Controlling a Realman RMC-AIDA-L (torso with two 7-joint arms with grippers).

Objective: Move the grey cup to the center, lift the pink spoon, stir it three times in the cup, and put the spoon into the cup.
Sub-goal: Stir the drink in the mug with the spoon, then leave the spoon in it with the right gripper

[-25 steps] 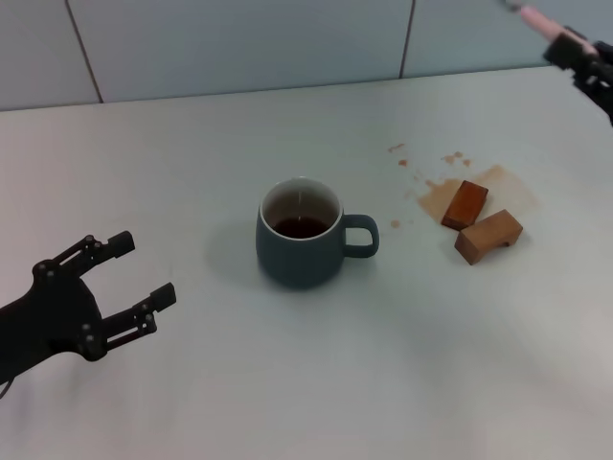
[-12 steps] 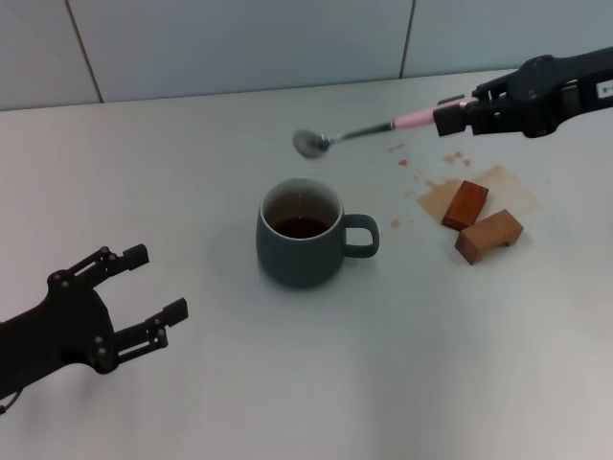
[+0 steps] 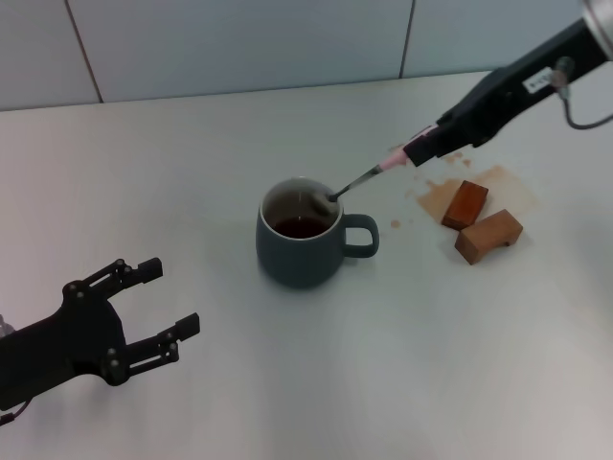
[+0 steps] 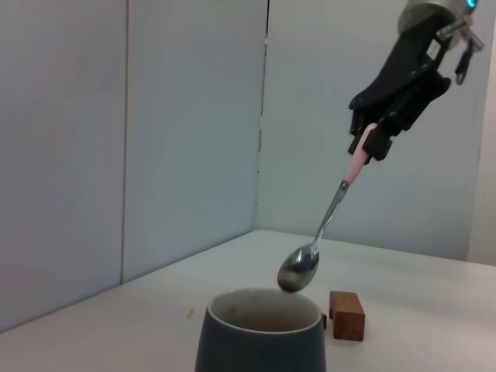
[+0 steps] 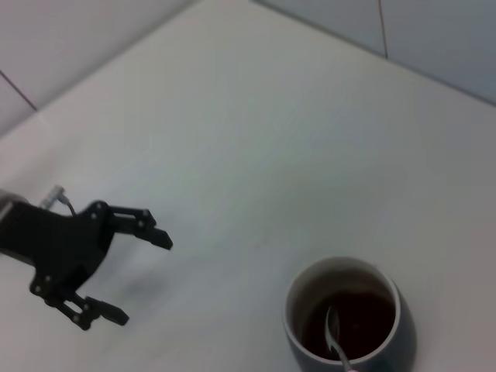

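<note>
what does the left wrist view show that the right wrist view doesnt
Only the left wrist view shows the right gripper clamped on the handle of the pink spoon, the spoon's bowl hanging just above the rim of the grey cup, and a brown wooden block behind the cup. Only the right wrist view shows the open left gripper off to the side and the dark liquid inside the cup. Both show the cup, the spoon and the white table.
</note>
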